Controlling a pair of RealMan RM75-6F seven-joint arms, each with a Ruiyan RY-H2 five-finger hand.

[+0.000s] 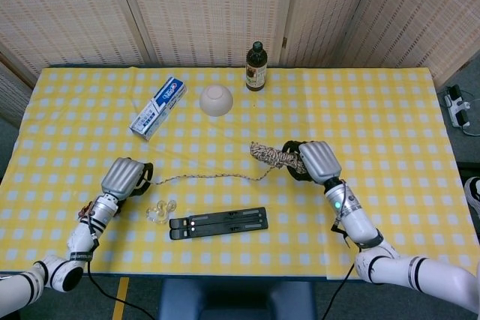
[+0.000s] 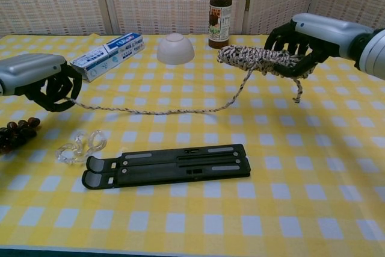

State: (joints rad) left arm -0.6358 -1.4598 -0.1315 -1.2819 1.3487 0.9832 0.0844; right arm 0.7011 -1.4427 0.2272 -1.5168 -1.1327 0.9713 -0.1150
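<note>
Above the middle of the table point(image 1: 390, 110), the right hand point(image 2: 301, 43) grips the rope point(image 2: 255, 58) bundle, while the left hand point(image 2: 45, 82) holds its free end. It looks light, limp and rough, so grasping the wound bundle seems safest.

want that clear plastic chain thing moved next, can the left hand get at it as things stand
Probably not right away. The clear plastic chain lies close below the left hand with nothing over it, but that hand grips the end of the rope, whose bundle the right hand holds, so it has no free fingers.
</note>
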